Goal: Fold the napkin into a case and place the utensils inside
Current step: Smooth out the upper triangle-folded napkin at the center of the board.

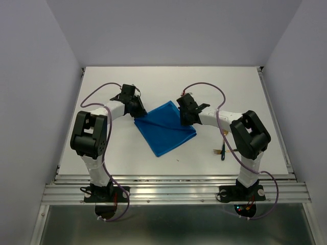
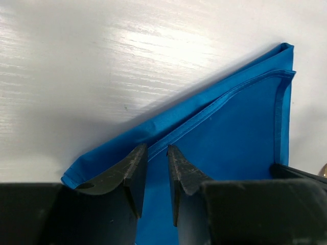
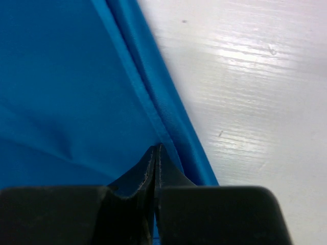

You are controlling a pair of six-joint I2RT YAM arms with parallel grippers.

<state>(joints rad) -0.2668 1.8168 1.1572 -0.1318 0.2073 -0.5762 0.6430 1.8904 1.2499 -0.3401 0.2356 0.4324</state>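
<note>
**Both grippers at the napkin's edges, R pinched on the hem, fold not yet a case**

**Top view:** The napkin (image 1: 163, 133) lies flat on the table (image 1: 117, 153) as a folded blue quad, between the two grippers. L gripper (image 1: 137, 106) sits at its far-left corner and R gripper (image 1: 185, 118) on its right edge. The utensils (image 1: 222, 150) lie well outboard of the R gripper, back toward its arm's base and just beside the elbow link. They are apart from the cloth and partly hidden by the arm. There's open table beyond and outboard of both grippers. Walls are well off.

**L wrist:** The L gripper (image 2: 157, 149) has its fingers part-way apart w/ a narrow gap. The napkin (image 2: 240, 132) has its hemmed upper layer running right under that gap, and the folded lower edge pokes out to the gripper's left. Can't tell if the tips touch cloth. Nothing reads as held.

**R wrist:** The R gripper (image 3: 156, 149) has its fingers pressed together right at the hem, seemingly nipping the upper layer of the napkin (image 3: 66, 76). Bare table (image 3: 255, 102) lies to its right.

**Risks (judgement):**
- R pinch is thin, right at the edge, so the hem could slip out on lift.
- It may have caught both layers, or only one, which would drag the fold askew.
- L isn't clamped, so the cloth could slide toward R when pulled.
- The R elbow is close to the utensils, so a wide swing might knock them.
</note>
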